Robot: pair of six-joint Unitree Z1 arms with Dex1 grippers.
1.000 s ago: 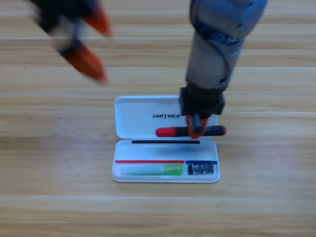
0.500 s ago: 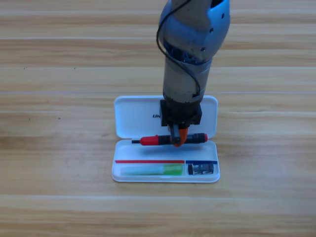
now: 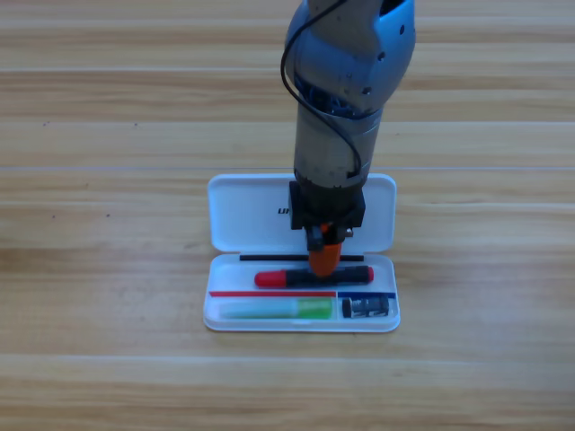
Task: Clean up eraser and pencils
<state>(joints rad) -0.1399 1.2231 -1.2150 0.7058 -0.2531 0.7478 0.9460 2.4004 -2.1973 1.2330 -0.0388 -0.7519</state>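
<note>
The right gripper [image 3: 326,260] pointed down, apparently having just released the red-capped pencil [image 3: 310,277] inside the open white case [image 3: 243,215]. The green pencil [image 3: 276,311] and eraser [image 3: 365,308] lay in the front compartments.

right arm [image 3: 346,99] over the case [image 3: 243,215], bare table [image 3: 99,269] seemingly around

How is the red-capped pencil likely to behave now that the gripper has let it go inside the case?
The red-capped pencil looks like a stiff, round stick, so it could roll slightly. It lies flat in the white case's tray, whose walls should stop it. The right gripper is over its middle, so it likely stays level. It seems light for its size.
</note>
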